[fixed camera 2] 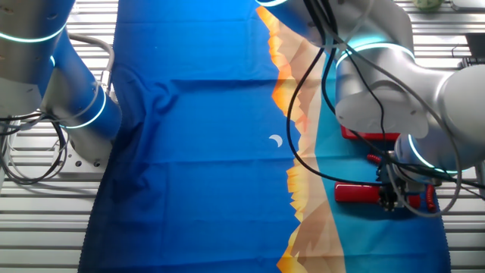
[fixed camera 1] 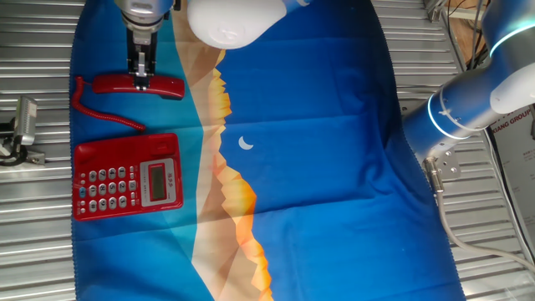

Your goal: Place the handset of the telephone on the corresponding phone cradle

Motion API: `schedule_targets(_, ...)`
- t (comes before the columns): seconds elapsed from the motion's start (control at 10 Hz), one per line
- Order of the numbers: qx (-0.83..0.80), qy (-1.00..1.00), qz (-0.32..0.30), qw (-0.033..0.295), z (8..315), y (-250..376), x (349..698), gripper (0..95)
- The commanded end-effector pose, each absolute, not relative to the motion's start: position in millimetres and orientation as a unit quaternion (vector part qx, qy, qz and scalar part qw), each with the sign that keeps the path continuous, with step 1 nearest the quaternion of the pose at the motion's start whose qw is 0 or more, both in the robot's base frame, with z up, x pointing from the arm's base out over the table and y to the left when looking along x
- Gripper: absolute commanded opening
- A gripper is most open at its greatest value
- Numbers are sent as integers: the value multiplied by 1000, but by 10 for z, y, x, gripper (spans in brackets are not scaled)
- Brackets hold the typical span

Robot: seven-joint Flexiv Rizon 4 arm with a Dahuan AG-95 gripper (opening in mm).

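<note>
firmly pinched, hand gripping handset mid-length, apart from telephone base

Bright, even light; sharp focus.

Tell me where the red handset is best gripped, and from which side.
Grip the handset at its narrow middle bar, coming from straight above, fingers across its width. It lies flat on the cloth, apart from the phone base; the hand sits there now.
</note>
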State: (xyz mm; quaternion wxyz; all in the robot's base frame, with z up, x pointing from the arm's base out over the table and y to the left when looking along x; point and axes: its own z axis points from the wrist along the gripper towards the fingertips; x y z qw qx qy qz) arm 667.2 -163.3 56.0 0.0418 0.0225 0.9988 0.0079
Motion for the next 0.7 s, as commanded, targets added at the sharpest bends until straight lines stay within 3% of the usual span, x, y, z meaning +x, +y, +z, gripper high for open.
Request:
schedule_targets(0.1, 16, 999, 12, 41, 559, -1639, 6708, 570)
schedule_targets(0.2, 9, 999, 13, 43, 558, -1644, 6721, 760)
schedule_targets(0.7, 12, 999, 16, 50, 480, -1677, 6756, 760)
